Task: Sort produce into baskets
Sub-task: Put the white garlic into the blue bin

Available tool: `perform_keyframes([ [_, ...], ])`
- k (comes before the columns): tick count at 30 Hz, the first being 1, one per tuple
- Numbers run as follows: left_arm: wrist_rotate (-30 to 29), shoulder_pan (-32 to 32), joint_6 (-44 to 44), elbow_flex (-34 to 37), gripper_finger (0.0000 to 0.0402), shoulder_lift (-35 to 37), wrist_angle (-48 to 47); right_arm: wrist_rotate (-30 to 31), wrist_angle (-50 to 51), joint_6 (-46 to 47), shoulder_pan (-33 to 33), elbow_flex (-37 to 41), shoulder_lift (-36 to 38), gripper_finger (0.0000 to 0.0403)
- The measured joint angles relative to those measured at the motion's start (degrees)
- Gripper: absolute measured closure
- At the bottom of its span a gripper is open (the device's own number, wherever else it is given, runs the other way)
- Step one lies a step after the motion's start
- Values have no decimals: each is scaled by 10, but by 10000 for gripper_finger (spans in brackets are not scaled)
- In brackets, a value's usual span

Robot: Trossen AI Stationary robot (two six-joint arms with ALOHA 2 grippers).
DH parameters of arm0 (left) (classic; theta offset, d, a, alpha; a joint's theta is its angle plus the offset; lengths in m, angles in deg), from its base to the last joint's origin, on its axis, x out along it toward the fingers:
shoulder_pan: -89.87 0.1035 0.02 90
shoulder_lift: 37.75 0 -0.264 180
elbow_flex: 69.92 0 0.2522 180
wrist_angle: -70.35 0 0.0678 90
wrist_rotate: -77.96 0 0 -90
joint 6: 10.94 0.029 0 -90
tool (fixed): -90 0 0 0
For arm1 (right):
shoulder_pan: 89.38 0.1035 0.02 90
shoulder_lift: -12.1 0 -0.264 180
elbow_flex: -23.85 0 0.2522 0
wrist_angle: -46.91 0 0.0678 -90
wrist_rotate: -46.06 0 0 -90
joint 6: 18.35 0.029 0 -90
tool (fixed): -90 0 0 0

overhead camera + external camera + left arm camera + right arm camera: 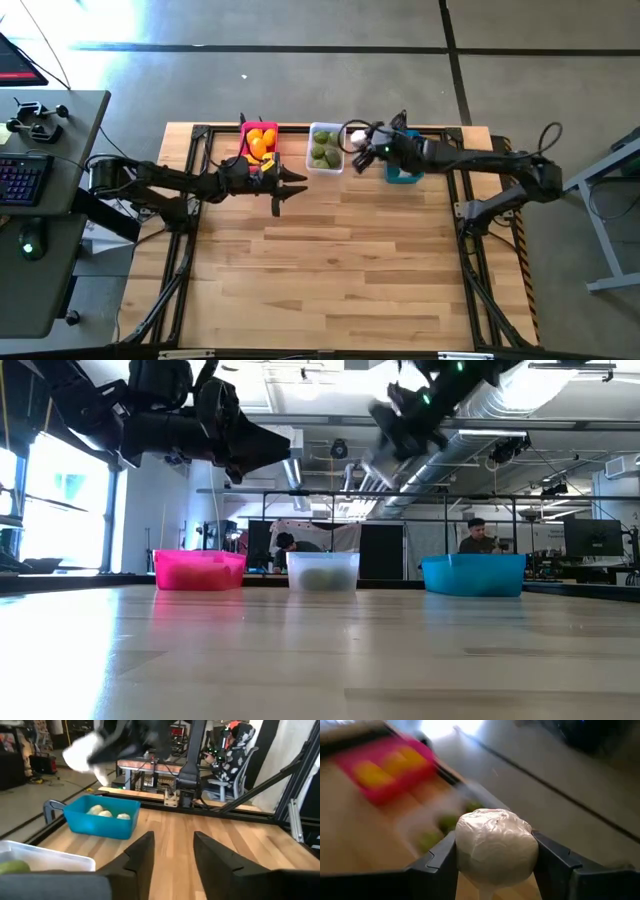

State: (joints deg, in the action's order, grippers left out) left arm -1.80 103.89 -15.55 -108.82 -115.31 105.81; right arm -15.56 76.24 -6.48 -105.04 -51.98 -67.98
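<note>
From above, the three baskets stand in a row along the far edge of the table: the pink basket with orange lemons, the white basket with green limes, and the teal basket, mostly hidden under the right arm. The left gripper sits just in front of the pink basket, near side, its fingers apart and holding nothing. The right gripper is between the white and teal baskets, closed on a white garlic. The wide near part of the table is bare wood, with open room on all sides.

From table height, pink basket, white basket and teal basket stand apart from one another with clear gaps. Both arms hang well above the baskets' rims. People sit at desks in the room behind.

The left wrist view shows the left gripper with its fingers spread over bare wood, the teal basket ahead holding garlic pieces, and a corner of the white basket with a lime. The right arm hangs blurred above the teal basket.

The right wrist view shows the right gripper clamped on the garlic from both sides. Behind it, blurred, are the pink basket and the limes.
</note>
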Motion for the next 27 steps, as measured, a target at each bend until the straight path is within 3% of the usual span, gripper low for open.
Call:
perform_keyframes([
  [5, 1, 10, 25, 0, 333, 0, 6, 3, 115, 32, -63, 2, -3, 222],
  [11, 0, 30, 33, 0, 396, 0, 13, -35, 80, 94, -134, 91, -5, 222],
  [19, -4, 42, 33, 0, 400, 0, 17, -40, 110, 152, -190, 151, -5, 222],
  [27, -5, 59, 33, 1, 401, 0, 17, -66, 113, 167, -196, 168, -5, 222],
])
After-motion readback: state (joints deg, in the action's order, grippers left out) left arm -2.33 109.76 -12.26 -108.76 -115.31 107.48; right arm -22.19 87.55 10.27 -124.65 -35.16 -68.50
